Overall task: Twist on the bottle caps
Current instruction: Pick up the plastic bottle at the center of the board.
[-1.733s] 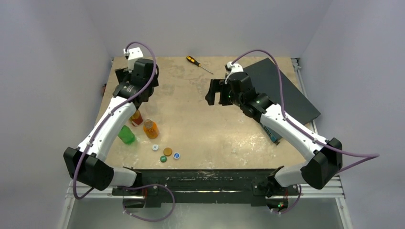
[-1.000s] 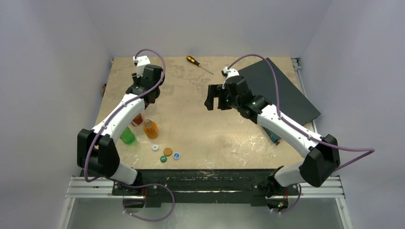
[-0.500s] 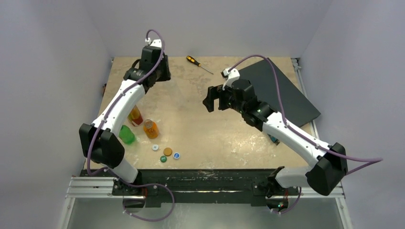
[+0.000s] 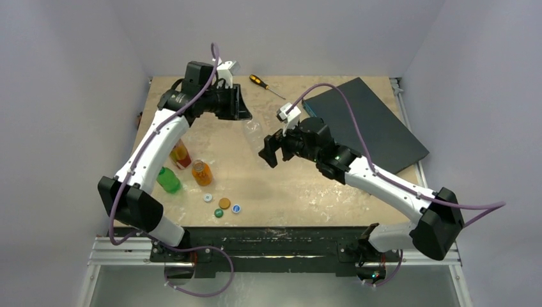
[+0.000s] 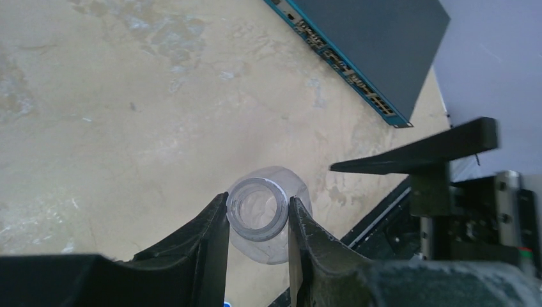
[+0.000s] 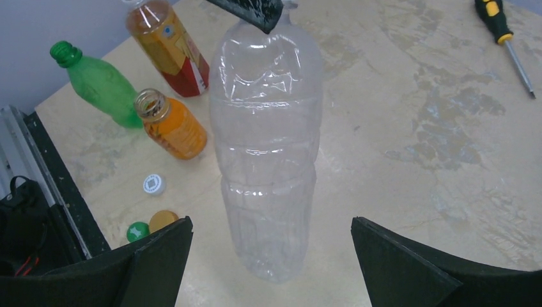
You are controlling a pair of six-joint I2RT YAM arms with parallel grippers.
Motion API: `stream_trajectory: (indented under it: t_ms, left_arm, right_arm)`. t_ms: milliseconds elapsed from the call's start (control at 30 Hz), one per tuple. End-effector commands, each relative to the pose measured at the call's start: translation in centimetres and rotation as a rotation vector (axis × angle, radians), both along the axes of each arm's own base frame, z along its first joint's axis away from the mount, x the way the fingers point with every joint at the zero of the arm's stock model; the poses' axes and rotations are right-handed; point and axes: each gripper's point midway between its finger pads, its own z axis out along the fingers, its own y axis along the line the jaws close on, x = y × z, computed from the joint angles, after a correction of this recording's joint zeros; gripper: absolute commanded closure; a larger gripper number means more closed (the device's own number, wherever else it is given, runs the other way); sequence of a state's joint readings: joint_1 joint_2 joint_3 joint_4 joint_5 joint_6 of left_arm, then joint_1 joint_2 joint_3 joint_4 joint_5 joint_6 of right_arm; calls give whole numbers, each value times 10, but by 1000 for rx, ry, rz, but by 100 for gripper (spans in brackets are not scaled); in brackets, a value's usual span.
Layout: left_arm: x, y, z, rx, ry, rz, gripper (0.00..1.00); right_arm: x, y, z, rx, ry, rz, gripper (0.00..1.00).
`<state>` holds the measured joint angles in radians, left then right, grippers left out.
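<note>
My left gripper is shut on the neck of a clear bottle, which hangs upright at mid-table; its mouth is uncapped. My right gripper stands open, its fingers on either side of the bottle's lower body without touching it. At the near left stand a green bottle, an uncapped amber-orange bottle and a red-labelled bottle. Beside them lie loose bottle caps: white, orange, dark green and blue.
A black-and-yellow screwdriver lies at the back centre. A dark flat panel with a teal edge covers the back right. The table's black front rail runs just in front of the caps.
The left arm has swung from the back left toward the middle and its jaws have shut on the clear bottle's neck. The right gripper has moved left and nearer, up to the bottle.
</note>
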<state>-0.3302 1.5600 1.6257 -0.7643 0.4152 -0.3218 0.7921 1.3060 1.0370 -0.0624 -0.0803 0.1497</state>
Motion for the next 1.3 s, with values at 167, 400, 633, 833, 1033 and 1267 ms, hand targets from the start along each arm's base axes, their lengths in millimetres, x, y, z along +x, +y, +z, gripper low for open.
stream_trajectory:
  t_ms: [167, 400, 633, 833, 1033, 1267]
  left_arm:
    - [-42, -17, 63, -146, -90, -156, 100]
    - [-48, -25, 78, -219, -108, -183, 100]
    - [-45, -31, 81, -277, -118, -181, 100]
    - [-35, -30, 77, -306, -137, -109, 40]
    - [-38, -35, 89, -394, -224, -92, 15]
    - [-51, -39, 90, -480, -264, -59, 15]
  right_arm:
    - [-8, 4, -26, -35, 1, 30, 1]
    - [-26, 7, -24, 40, 22, 84, 9]
    - [-39, 15, -3, 181, 59, 109, 39]
    - [-40, 25, 36, 318, 98, 105, 63]
    - [-32, 38, 80, 460, 162, 93, 61]
    - [-14, 47, 114, 616, 208, 51, 60]
